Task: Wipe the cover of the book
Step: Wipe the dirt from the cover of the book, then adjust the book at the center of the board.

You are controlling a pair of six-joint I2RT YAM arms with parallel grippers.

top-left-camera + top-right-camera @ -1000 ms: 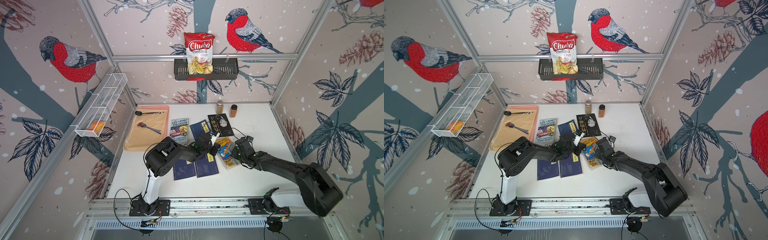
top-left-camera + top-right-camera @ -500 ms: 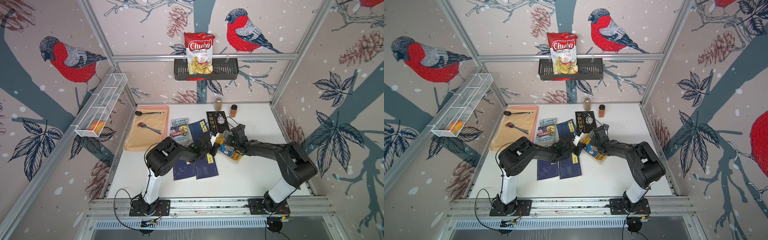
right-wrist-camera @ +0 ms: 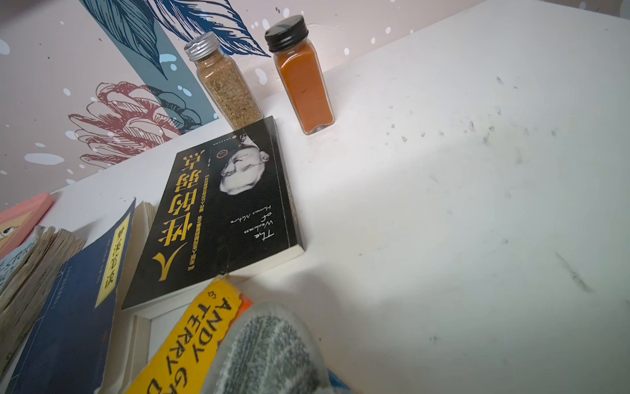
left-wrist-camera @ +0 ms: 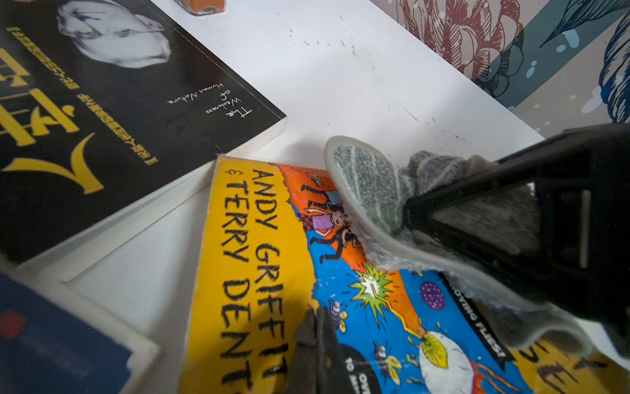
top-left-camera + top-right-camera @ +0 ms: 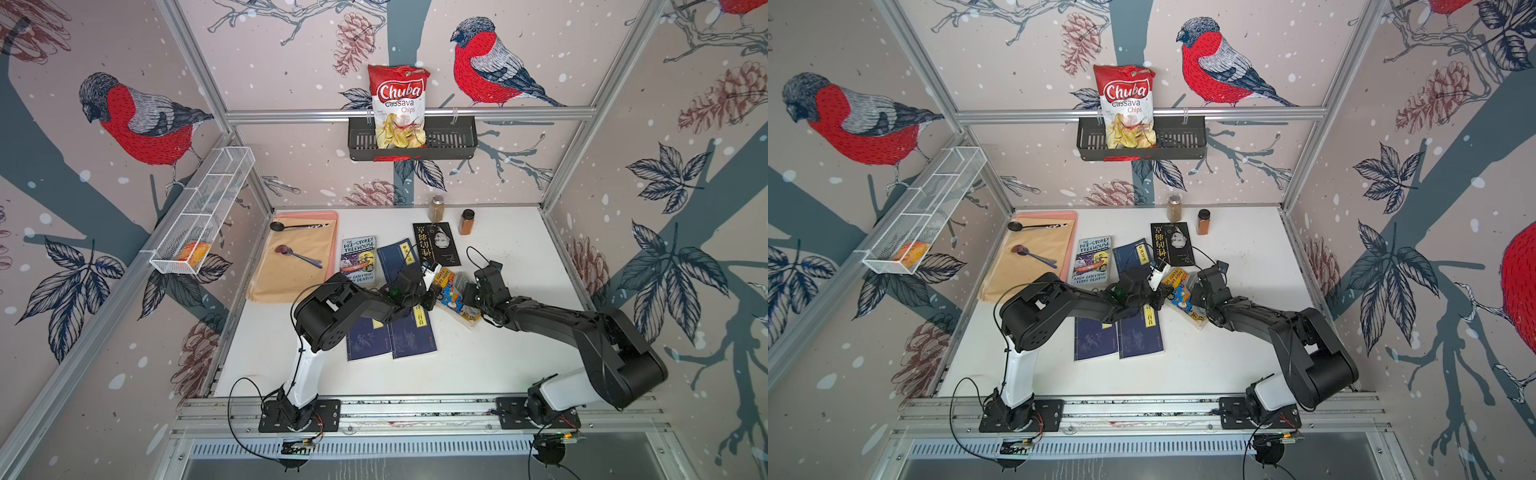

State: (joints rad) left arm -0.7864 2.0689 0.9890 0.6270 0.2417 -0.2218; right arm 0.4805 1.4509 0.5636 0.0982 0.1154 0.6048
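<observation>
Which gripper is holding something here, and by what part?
The right gripper pinches the grey striped microfibre cloth by a bunched fold, its loose edge lying on the yellow illustrated paperback. The left gripper is shut, holding nothing.

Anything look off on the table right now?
Minor only. The dark blue book beside the black book has its cover curling up off the pages. The white table shows dark specks and scuffs near the orange spice jar. The yellow book under the cloth lies skewed to the others.
</observation>
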